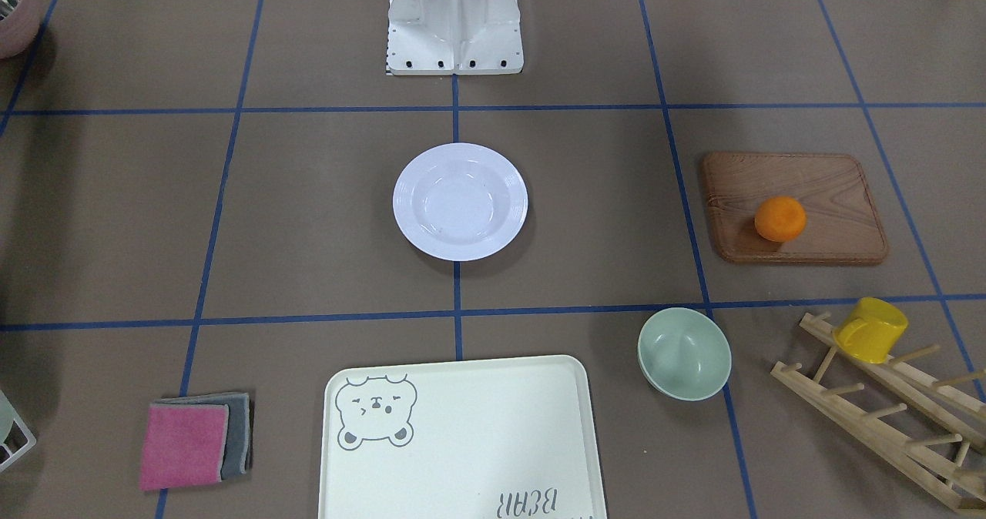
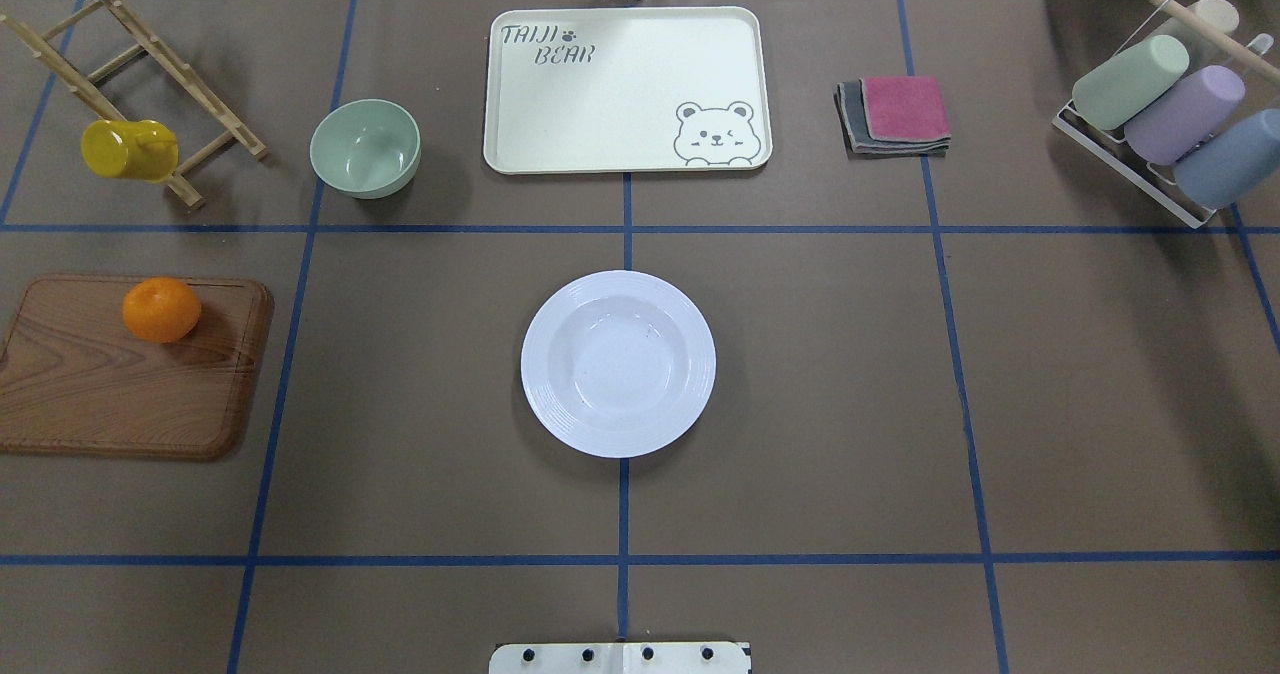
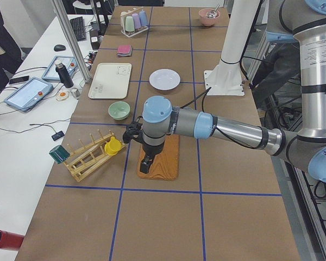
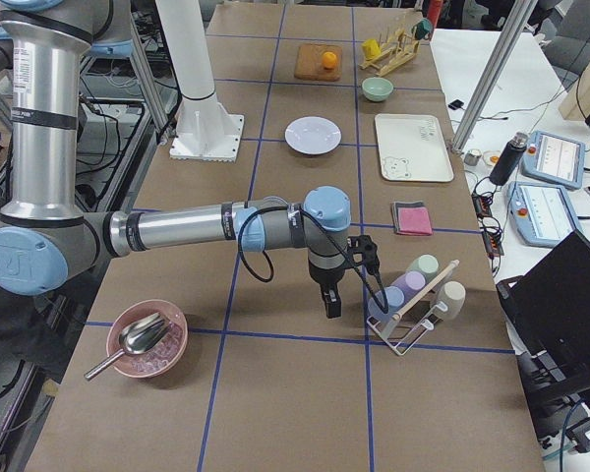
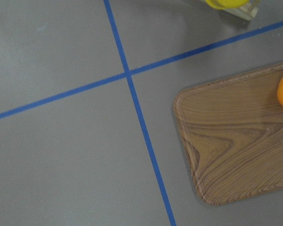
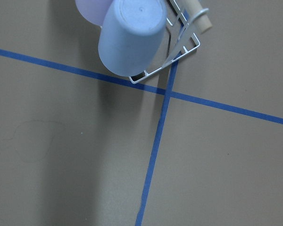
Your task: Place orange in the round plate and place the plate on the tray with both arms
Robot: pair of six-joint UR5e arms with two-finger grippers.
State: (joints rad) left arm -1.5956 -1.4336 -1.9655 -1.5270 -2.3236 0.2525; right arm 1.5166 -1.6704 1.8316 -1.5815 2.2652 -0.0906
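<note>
Orange [image 2: 161, 309] is seen on the wooden board [image 2: 100, 384]; round plate [image 2: 618, 363] is unfilled, not yet set on tray [image 2: 560, 104]. Nothing is done. Left gripper [image 3: 145, 165], right gripper [image 4: 331, 307]: open and empty.

tray [image 2: 620, 84], "TAIJI BEAR" txt in its corner

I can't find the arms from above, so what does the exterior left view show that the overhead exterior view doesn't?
Only the exterior left view shows the grey-and-silver left arm, with its black gripper by the brown wooden board. Only the overhead view shows the small bright orange fruit on that board. Both share the board, the round white plate, the cream rectangular tray and the pale-green bowl.
</note>
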